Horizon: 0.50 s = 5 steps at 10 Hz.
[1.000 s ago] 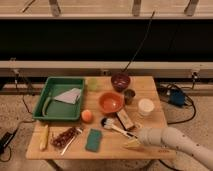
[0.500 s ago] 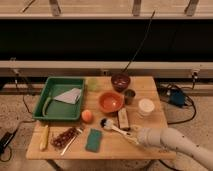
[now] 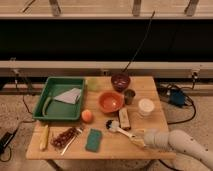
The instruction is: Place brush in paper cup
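The brush (image 3: 119,129) lies on the wooden table (image 3: 150,92), its dark round head toward the left and its white handle running down-right. My gripper (image 3: 137,138) reaches in from the lower right on a pale arm and sits at the handle's far end. The paper cup (image 3: 146,106), short and white with a wide pale rim, stands upright behind the gripper near the table's right edge.
An orange bowl (image 3: 110,101), a tan block (image 3: 124,118), a small dark metal cup (image 3: 130,96), a dark bowl (image 3: 120,80) and a yellow-green cup (image 3: 92,83) stand nearby. A green tray (image 3: 59,97), an orange fruit (image 3: 87,115), a green sponge (image 3: 93,140), a banana (image 3: 44,137) and a dark bag (image 3: 65,136) lie left.
My gripper has moved a little right along the table toward the end of the brush handle. The brush has moved a little right; the cup has not moved.
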Tool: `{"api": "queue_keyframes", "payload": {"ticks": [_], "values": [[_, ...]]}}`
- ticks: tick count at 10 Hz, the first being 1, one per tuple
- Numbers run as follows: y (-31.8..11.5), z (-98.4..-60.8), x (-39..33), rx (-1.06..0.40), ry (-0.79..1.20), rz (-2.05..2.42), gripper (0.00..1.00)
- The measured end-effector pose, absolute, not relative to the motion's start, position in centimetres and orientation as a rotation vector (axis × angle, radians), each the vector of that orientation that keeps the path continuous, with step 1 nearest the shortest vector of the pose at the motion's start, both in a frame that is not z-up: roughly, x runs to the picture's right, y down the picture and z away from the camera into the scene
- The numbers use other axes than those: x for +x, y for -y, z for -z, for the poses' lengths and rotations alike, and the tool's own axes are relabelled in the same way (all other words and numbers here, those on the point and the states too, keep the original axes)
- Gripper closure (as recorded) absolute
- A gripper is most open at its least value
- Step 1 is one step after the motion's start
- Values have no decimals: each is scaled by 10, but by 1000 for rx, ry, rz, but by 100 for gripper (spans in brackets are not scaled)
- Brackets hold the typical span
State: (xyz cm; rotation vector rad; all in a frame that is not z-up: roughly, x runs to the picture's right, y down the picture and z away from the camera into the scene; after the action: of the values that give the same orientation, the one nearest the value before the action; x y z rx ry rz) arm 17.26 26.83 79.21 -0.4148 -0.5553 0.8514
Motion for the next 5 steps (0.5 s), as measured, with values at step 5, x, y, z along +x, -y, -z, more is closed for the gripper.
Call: {"api": "queue_keyframes", "payload": {"ticks": [5], "values": [[-252,-776,200,-374,530,-874,100]]}}
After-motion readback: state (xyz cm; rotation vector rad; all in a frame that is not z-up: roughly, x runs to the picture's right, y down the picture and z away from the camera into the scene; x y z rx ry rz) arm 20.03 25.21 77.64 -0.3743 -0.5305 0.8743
